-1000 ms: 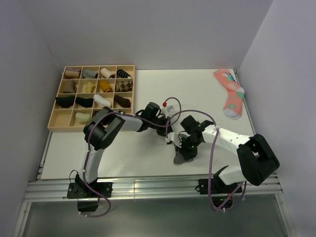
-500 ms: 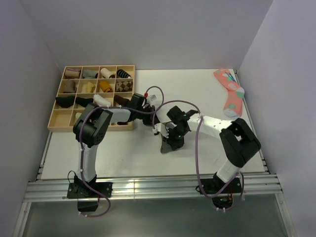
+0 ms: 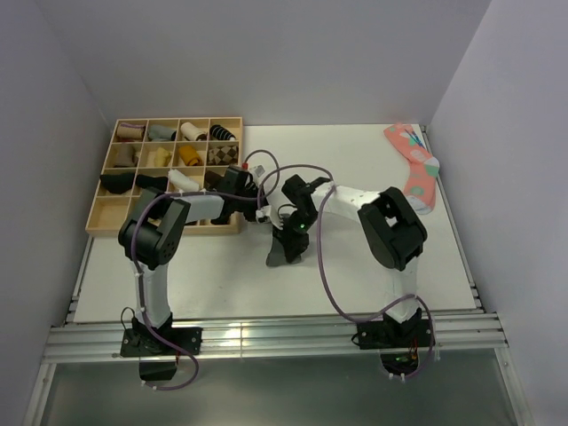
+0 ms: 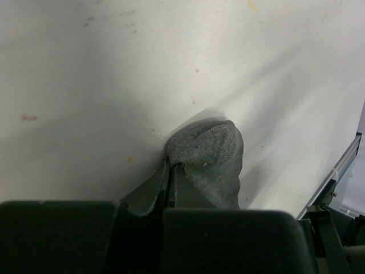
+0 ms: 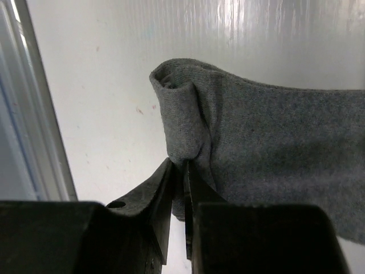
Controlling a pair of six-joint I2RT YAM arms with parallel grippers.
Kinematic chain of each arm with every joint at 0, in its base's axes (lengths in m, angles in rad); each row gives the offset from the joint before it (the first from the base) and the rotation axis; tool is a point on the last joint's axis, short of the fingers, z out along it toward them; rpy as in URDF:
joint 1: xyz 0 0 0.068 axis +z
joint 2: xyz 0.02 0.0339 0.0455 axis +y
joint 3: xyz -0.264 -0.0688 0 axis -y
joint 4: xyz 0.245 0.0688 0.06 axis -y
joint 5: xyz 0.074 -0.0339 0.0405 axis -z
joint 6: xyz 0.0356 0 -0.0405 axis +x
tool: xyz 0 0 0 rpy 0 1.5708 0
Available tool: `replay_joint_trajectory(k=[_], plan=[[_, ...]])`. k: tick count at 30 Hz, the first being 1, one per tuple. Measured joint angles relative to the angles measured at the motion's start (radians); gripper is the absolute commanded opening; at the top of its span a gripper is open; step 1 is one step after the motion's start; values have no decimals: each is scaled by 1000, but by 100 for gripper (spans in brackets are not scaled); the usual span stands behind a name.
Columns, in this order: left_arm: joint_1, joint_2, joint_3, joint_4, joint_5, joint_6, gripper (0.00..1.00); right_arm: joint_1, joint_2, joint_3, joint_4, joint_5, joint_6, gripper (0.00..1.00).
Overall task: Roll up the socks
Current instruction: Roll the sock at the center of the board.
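The left tool (image 3: 268,216) and right tool (image 3: 289,238) sit close together by the grey sock (image 3: 281,254) on the counter (image 3: 355,151). A pink sock (image 3: 415,170) lies far off.

Left gripper (image 4: 171,174) closed on the grey sock (image 4: 208,149), at its rounded end. Right gripper (image 5: 179,171) closed on its folded edge. Both forearms reach inward, meeting above that sock.

A wooden tray (image 3: 108,213) is sitting at the far left of the white table (image 3: 355,160). It is holding sock rolls in its little boxes. A black roll (image 3: 116,183) is lying at the left side. A yellow roll (image 3: 189,156) is sitting near the middle. A striped roll (image 3: 224,133) is resting in the far right corner box. A pink sock (image 3: 414,169) with dots is lying flat at the table's far right corner, well apart from the tray. A metal rail (image 3: 266,337) is running along the near edge.
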Motion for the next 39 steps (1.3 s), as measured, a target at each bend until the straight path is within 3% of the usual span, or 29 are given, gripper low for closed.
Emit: replay_joint_trajectory(k=[4,5,15,28,39], plan=[[0,-39,-60,37,-39,-18,2,-5,74,61,-49,-60,26,16],[0,-50,-77,49,-47,-22,10,-5,84,69,-59,-69,30,16],[2,-148,-222,191,-194,-38,41,17,131,116,-110,-126,51,15],[-45,-303,-405,270,-450,-67,45,53,153,121,-150,-187,16,15],[-67,-319,-442,319,-495,-64,45,48,164,121,-184,-224,-6,15]])
